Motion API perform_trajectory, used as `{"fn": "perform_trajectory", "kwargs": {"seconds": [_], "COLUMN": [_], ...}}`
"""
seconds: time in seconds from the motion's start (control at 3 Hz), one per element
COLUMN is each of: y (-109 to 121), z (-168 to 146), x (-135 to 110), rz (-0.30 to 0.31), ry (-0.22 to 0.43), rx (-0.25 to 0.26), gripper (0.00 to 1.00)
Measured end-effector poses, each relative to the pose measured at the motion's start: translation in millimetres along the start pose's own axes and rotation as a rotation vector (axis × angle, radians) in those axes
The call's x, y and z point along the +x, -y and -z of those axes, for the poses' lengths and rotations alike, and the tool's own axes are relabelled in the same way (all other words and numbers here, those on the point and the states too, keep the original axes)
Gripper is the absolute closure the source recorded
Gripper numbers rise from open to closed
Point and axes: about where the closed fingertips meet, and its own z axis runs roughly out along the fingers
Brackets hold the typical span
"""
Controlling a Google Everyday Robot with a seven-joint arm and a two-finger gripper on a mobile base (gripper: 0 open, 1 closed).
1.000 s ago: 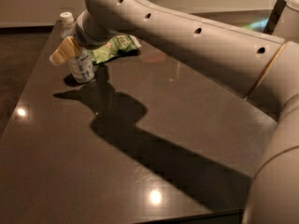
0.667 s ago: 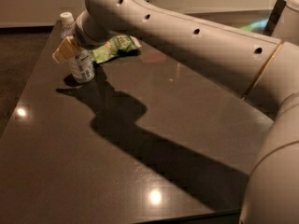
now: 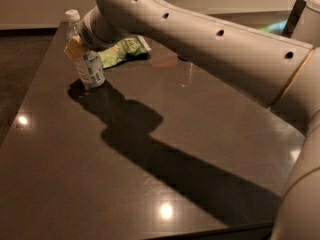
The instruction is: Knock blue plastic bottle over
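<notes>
Claw [image 3: 76,48] is sitting against the upper half of the blue plastic bottle [image 3: 92,69]; can't tell its opening. Glossy dark tabletop [image 3: 100,184] is reflecting light spots [image 3: 166,210], pale wall [image 3: 30,4] running behind.

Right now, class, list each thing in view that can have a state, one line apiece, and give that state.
blue plastic bottle: upright on its base on the table, cap on, not knocked over.
gripper: at the bottle's upper half, overlapping it in this view; contact cannot be told.
green snack bag: lying flat, just behind the bottle.
table: carries the bottle and the bag.
</notes>
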Motion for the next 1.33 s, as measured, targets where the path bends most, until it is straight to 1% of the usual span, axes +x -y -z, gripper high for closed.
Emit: {"fn": "perform_trajectory", "kwargs": {"seconds": [0.33,0.67,1.0,1.33], "y": [-2.4,-4.2,-5.8,-5.7], "z": [21.0,49.8,76.4,100.4], "x": [-11.4,-12.8,-6.9,9.4], "rz": [0.028,0.067,0.102,0.122], "ry": [-0.015,-0.086,-0.179,-0.286], "rx": [-0.007,-0.017,-0.034,-0.057], "gripper": [0.87,1.00,1.00,1.00]}}
